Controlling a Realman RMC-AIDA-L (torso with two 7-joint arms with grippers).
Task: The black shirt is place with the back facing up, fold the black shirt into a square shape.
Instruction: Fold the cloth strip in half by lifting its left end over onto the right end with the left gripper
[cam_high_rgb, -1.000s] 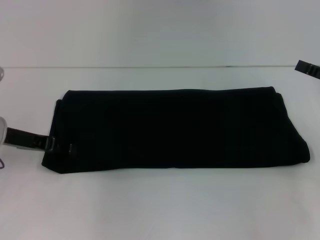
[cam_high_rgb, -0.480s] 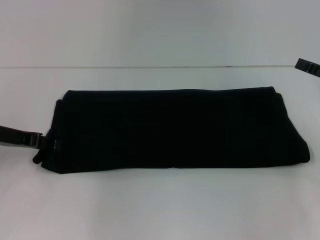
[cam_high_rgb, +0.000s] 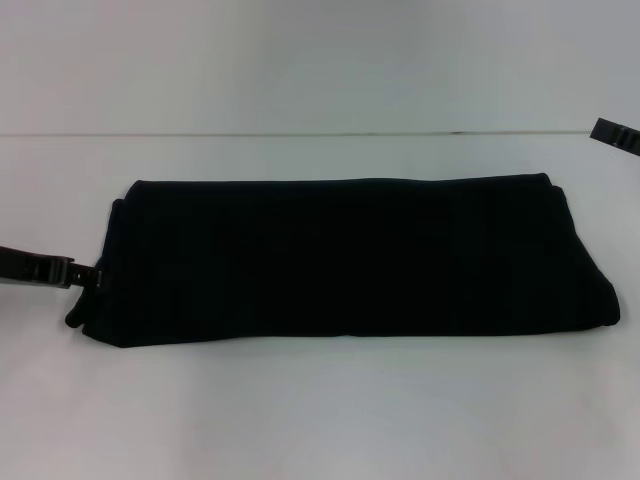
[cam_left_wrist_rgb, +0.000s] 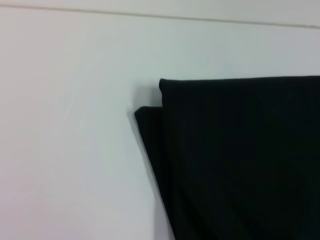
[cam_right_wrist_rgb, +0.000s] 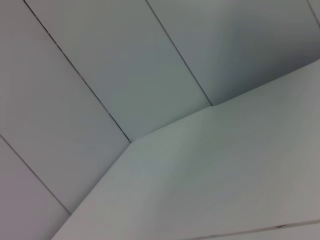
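The black shirt (cam_high_rgb: 350, 260) lies folded into a long flat band across the middle of the white table (cam_high_rgb: 320, 410) in the head view. My left gripper (cam_high_rgb: 95, 277) reaches in low from the left, its tip at the shirt's left end, where a small fold of fabric sticks out at the near corner. The left wrist view shows that end of the black shirt (cam_left_wrist_rgb: 240, 160), with a lower layer peeking out beside the upper one. My right gripper (cam_high_rgb: 615, 133) is parked at the far right edge, well away from the shirt.
The table's far edge (cam_high_rgb: 320, 134) meets a pale wall. The right wrist view shows only wall panels (cam_right_wrist_rgb: 125, 65) and bare table surface (cam_right_wrist_rgb: 225, 175).
My left gripper has pulled back to the left and slightly up, from lying over the shirt's left end to sitting at its edge. A small bump of fabric now shows at the near-left corner.
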